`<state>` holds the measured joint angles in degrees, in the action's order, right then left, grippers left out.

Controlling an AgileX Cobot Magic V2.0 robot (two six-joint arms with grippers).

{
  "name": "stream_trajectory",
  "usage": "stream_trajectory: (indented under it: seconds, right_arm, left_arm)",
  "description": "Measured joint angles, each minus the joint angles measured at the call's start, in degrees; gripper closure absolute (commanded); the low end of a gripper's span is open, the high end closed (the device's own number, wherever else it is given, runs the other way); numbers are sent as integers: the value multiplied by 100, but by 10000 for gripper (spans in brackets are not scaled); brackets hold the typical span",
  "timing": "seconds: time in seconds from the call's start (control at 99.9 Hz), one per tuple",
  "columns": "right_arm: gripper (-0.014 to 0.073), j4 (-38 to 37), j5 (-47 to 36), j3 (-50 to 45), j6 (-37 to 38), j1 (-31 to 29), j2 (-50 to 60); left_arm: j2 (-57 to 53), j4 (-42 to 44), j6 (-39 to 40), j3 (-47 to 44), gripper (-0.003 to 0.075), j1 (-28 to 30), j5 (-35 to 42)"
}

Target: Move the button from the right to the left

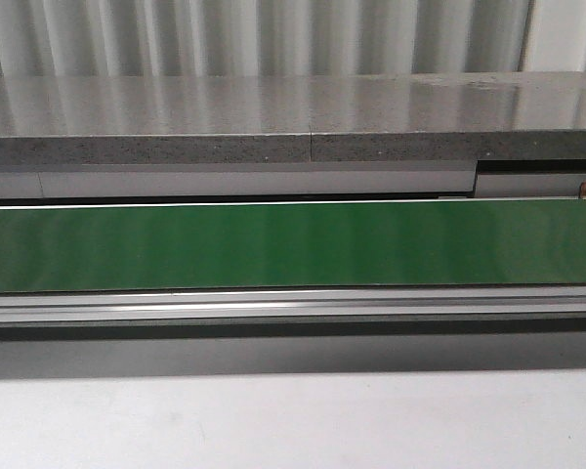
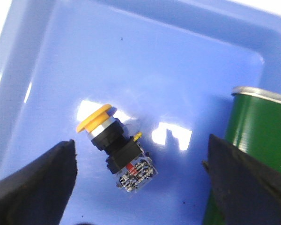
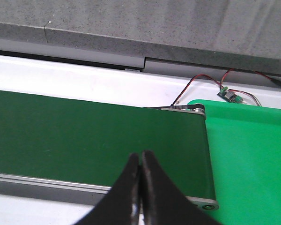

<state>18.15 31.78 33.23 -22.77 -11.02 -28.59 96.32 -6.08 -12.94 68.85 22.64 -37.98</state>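
**Button lying in the blue tray, left jaws spread around it, right jaws pressed together over the belt**

On my left wrist feed I see the blue tray (image 2: 145, 51) filling most of the picture, glossy, with bright glare patches on its floor. The button (image 2: 116, 149) is in it. It lies on its side on the tray floor, yellow cap tipped up and away from the boxy block at its back, dark collar between them. A small red mark shows on the block's end face.

My left gripper (image 2: 140, 173) hangs above the tray with its jaws spread wide; one dark finger shows on either side of the button, and neither touches it. Just beside the far finger, a green belt end (image 2: 260, 140) with a metal edge cuts across one corner of the tray.

On the right wrist feed, my right gripper (image 3: 140, 173) has its jaws pressed together with nothing between them. It hovers over the dark green belt (image 3: 84, 136). Beyond the belt's roller end sits a bright green surface (image 3: 253, 154), and thin red and black wires (image 3: 192, 86) run to a small circuit board (image 3: 229, 95) near the grey ledge (image 3: 131, 28).

The front feed shows only the long belt (image 1: 293, 244), its metal rail (image 1: 293, 305) and a grey ledge (image 1: 293, 117) behind; neither arm appears there.
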Motion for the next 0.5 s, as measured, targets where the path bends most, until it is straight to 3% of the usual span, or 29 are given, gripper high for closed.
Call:
stream_trajectory:
  seconds: [0.5]
  right_arm:
    - [661, 0, 0, 0, 0, 0, 0]
  left_arm:
    - [-2428, -131, 0, -13, 167, -1332, -23]
